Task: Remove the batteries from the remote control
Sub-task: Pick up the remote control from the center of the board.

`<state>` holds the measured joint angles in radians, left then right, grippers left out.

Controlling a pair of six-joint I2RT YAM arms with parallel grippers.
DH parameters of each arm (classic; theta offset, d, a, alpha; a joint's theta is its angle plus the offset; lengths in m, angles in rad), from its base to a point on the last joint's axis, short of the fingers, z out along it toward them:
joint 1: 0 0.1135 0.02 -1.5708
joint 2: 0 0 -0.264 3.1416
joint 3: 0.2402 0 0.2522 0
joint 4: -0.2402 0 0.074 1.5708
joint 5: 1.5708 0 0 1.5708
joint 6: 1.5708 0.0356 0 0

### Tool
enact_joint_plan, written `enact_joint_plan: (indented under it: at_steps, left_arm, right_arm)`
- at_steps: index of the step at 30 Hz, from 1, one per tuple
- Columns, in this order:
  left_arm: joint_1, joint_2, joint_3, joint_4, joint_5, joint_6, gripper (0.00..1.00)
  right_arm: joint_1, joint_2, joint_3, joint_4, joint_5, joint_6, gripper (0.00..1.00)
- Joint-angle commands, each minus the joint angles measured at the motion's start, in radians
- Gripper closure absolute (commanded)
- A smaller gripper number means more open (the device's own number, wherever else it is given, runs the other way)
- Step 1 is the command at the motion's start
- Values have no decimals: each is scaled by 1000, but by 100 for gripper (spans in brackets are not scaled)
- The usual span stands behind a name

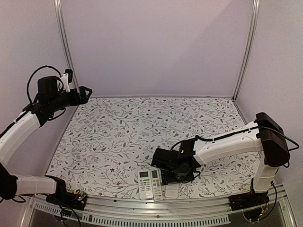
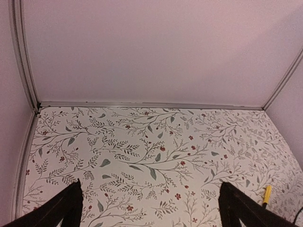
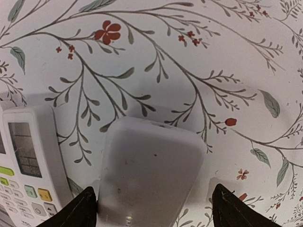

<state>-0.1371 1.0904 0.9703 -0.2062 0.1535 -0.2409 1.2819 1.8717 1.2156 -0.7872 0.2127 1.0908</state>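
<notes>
Three white remotes lie at the table's near edge. Two lie face up side by side (image 1: 144,183) (image 1: 156,184). A third remote (image 1: 171,190) lies face down just to their right, its plain back up. My right gripper (image 1: 177,176) hovers low over it. In the right wrist view the face-down remote (image 3: 149,170) lies between my open right gripper (image 3: 156,208); the left finger (image 3: 80,210) is at its edge and the right finger (image 3: 234,208) stands apart. My left gripper (image 1: 85,93) is raised at the far left, open and empty (image 2: 151,205). No batteries show.
A face-up remote with a screen and coloured buttons (image 3: 28,165) lies just left of the face-down one. A small yellow part shows at the right of the left wrist view. Walls enclose the floral-patterned table (image 1: 142,123) on three sides.
</notes>
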Motion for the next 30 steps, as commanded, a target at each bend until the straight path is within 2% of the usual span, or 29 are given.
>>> enact_joint_plan:
  at_steps: [1,14,20,25,30]
  left_arm:
    - [-4,-7,-12,10,12,-9,0]
    - [-4,-9,-13,10,16,-11,0]
    - [-3,-10,-13,9,19,-11,0]
    - [-4,-14,-14,11,19,-12,0]
    - [-3,-16,-12,10,20,-14,0]
  right_arm:
    - [4,11,12,-123,73,63,18]
    - [4,24,21,9,36,26,23]
    - [4,38,58,69,44,-44,24]
    - [4,72,91,74,41,-82,25]
    - [4,57,66,31,42,-48,26]
